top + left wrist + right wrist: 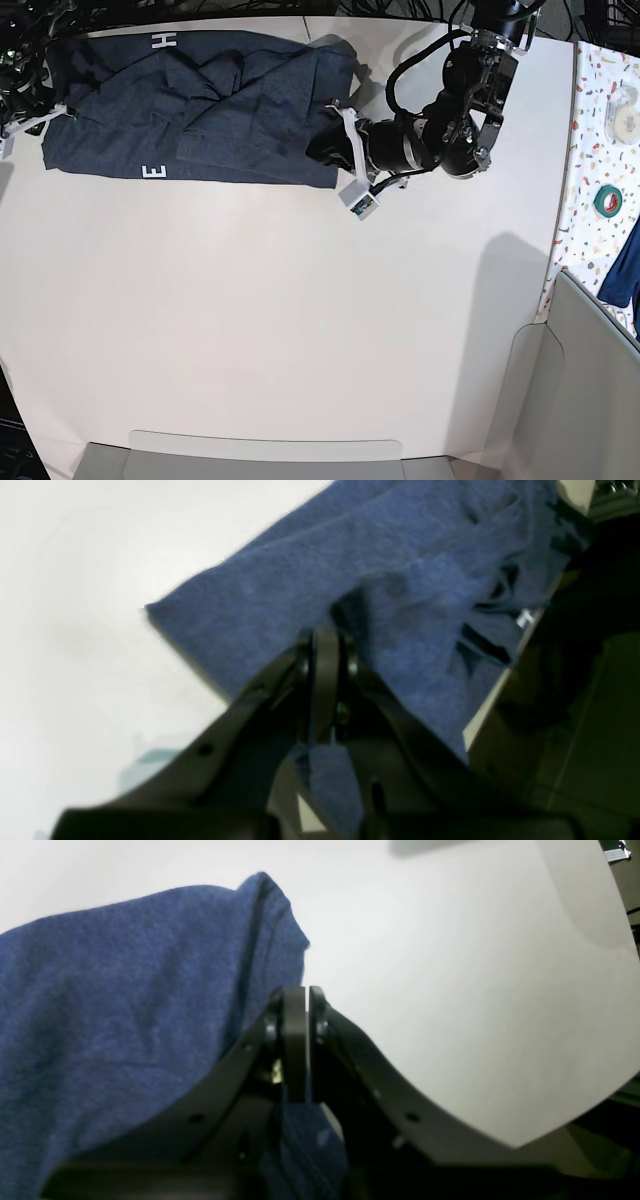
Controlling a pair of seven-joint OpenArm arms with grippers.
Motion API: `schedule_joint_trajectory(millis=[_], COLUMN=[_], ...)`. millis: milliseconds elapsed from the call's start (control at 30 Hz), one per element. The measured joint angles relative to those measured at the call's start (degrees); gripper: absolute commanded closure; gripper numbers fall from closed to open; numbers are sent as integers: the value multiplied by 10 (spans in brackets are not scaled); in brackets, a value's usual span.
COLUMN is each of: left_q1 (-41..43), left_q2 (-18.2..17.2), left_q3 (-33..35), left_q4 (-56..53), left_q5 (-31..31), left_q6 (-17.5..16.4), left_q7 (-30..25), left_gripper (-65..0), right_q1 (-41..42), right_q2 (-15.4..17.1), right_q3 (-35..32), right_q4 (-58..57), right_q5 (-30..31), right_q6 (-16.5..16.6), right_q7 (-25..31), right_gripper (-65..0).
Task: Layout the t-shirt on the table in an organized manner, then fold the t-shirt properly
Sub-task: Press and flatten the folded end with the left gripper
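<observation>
1. The shirt point(200, 105) lies bunched along the far edge of the table point(300, 330), its long axis running between the two grippers.
2. The left gripper point(325, 630) is clenched on nothing, above the shirt's edge; the cloth spreads ahead of it.
3. The right gripper point(300, 990) is shut and empty above the opposite end, cloth draped below it.
4. The left arm reaches in high, wrist bent toward the shirt.

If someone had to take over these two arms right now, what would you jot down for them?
Left gripper: shut, empty, above the t-shirt.
Right gripper: shut, empty, above the shirt's opposite edge.
The t-shirt lies rumpled along the far edge of the table, white letters showing, held at neither end.
Done: both grippers over the shirt.
Left: spread it flat and tidy, then fold it.
</observation>
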Motion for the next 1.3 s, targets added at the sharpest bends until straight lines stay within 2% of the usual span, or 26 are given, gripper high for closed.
schedule_joint_trajectory(millis=[200,367,500,667,767,900,1000,1200,1300], left_q1=[-19,-49,-50,-54,-53,-54,-84,-126,-120], left_q2=[0,0,0,-1,-5,-3,-4,-1,-2], left_q3=[61,119,136,144,175,210,250,348,347], left_q4=[-5,-69,-83,-83,-64,-24,-1,3,16], left_q5=[-1,1,0,0,0,-4,-3,-3,-4], left_q6=[-2,1,1,1,1,-5,-10,-8,-8], left_q7=[-34,-71,-85,-85,-82,-46,-8,-8,-6], left_gripper=[0,0,0,0,0,0,0,0,0], right_q1=[0,0,0,0,0,0,-2,0,-2], right_q2=[0,0,-3,-1,-1,0,3,2,2], right_q3=[0,0,0,0,0,0,-24,-44,-44], right_q4=[0,0,0,0,0,0,0,0,0], right_q5=[0,-1,0,0,0,0,-3,0,-1], right_q6=[0,0,0,0,0,0,0,0,0], right_q7=[0,0,0,0,0,0,0,0,0], right_gripper=[0,0,0,0,0,0,0,0,0])
